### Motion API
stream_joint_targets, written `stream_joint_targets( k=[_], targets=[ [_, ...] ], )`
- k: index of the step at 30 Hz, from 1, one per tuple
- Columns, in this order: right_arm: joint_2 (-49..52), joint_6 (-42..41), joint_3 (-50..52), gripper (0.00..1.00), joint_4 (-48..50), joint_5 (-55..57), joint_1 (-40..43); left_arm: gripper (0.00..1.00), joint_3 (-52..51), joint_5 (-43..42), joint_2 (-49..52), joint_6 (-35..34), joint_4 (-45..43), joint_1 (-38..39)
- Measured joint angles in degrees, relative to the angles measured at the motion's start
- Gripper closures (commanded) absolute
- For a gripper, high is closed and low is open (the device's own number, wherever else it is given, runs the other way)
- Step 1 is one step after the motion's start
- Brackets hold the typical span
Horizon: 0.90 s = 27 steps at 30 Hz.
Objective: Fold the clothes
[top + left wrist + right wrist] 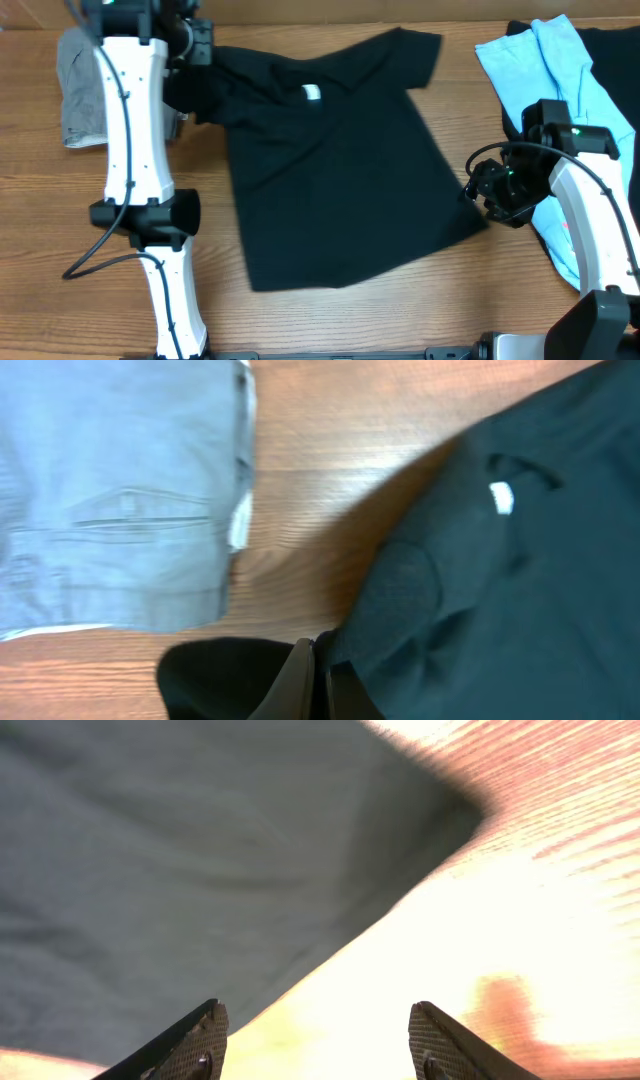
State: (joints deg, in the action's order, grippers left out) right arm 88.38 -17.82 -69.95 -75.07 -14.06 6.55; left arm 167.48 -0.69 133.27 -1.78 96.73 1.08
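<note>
Table (pixel 400 320): bare wood under both arms, with the clothes lying on it.
Black tee (pixel 340 180): spread flat between the two grippers. Its long axis runs from the collar end near the left gripper to the hem end beside the right one, a little askew.
Trousers (pixel 80 90): grey, ahead and to the left of the left gripper, on the opposite side from the tee.
Blue tee (pixel 545 60): heaped to the right of the right gripper, away from the black one.
Left gripper (pixel 318 665): pressed together, pinching the black tee's sleeve. The body of the shirt stretches off to its right.
Right gripper (pixel 318 1040): spread and holding nothing. The tee's hem corner lies just ahead and to the right of it, with bare wood between the fingers.
Tag (pixel 311 93): white, at the collar, near the left gripper.
Nearer arm: I'd say the left has its end in hand, and the right needs to reach forward and right for the corner.
</note>
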Motion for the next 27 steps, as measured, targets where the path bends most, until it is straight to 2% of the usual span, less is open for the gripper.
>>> stream_joint_targets(
  k=[7, 15, 27],
  targets=[
    [0.2, -1.1, 6.6, 0.38, 7.0, -0.2, -1.0, 0.96, -0.5, -0.2, -3.3, 0.2, 0.2, -1.3],
    [1.4, -3.2, 11.2, 0.38, 20.0, -0.9, -9.3, 0.96, -6.8, -0.2, -3.5, 0.5, 0.2, -0.7],
    [14.5, -5.8, 11.1, 0.41, 25.3, -0.4, -14.7, 0.96, -7.3, -0.2, -3.5, 0.7, 0.2, -1.5]
  ],
)
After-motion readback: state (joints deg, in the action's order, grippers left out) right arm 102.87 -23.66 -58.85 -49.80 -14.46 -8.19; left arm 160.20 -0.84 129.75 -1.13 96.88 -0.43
